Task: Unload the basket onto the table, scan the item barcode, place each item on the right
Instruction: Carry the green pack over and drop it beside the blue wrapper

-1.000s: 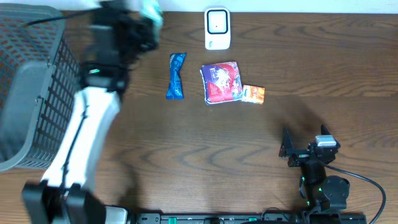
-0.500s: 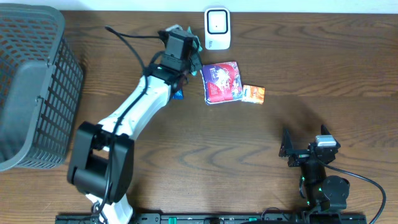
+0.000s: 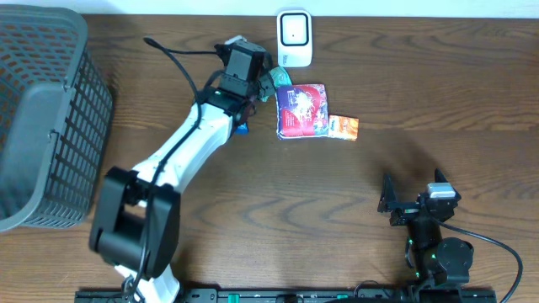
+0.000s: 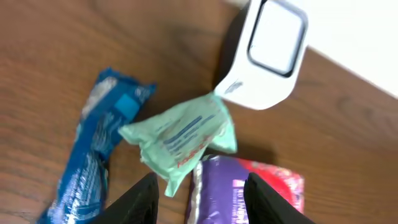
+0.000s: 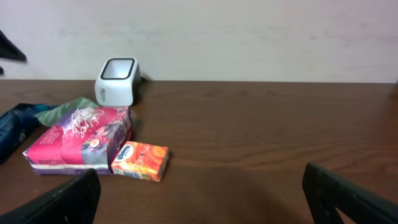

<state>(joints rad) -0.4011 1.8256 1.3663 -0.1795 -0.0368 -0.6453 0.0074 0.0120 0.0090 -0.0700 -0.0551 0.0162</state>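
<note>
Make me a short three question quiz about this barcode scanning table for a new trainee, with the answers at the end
1. True or false: the green packet is clamped between the left gripper's fingers.
2. Which item lies directly beside the orange box? A) blue wrapper B) purple and red pouch C) basket
3. Fill in: the white scanner stands at the ______ edge of the table in the overhead view.

Key
1. False: the fingers stand apart and the packet lies beyond them, next to the scanner.
2. B
3. top (far)
</note>
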